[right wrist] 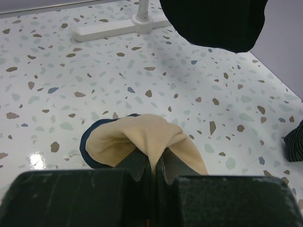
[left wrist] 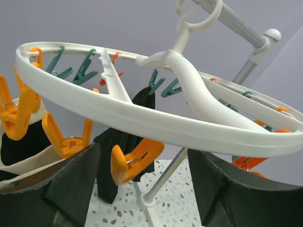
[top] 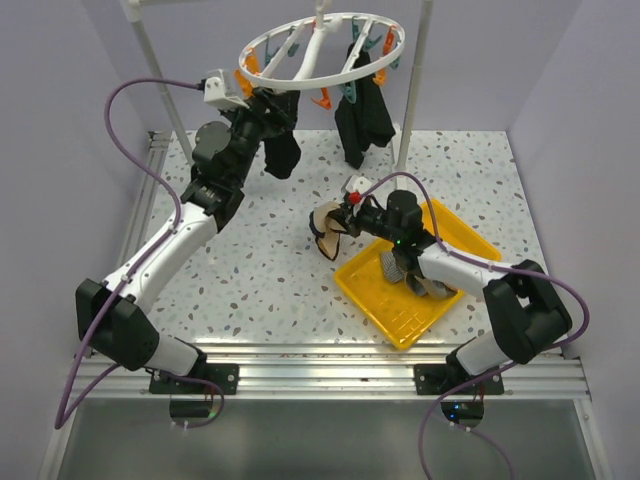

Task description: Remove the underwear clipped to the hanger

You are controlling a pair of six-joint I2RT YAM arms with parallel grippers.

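Note:
The white ring hanger (top: 320,45) hangs at the back, with orange and teal pegs on it. Two black pieces of underwear are clipped to it, one (top: 282,150) on the left and one (top: 362,125) on the right. My left gripper (top: 262,105) is raised just under the ring's left side. In the left wrist view it (left wrist: 142,189) is open, with an orange peg (left wrist: 132,158) hanging from the ring between its fingers (left wrist: 57,189) and dark striped underwear (left wrist: 118,161) behind. My right gripper (top: 345,222) is shut on the beige underwear (right wrist: 147,142), low over the table left of the tray.
A yellow tray (top: 400,325) lies at the right front, with a grey-striped garment (top: 395,265) in it under the right arm. White upright poles (top: 165,100) (top: 412,90) stand on either side of the hanger. One pole's base (right wrist: 137,21) lies ahead of the right gripper.

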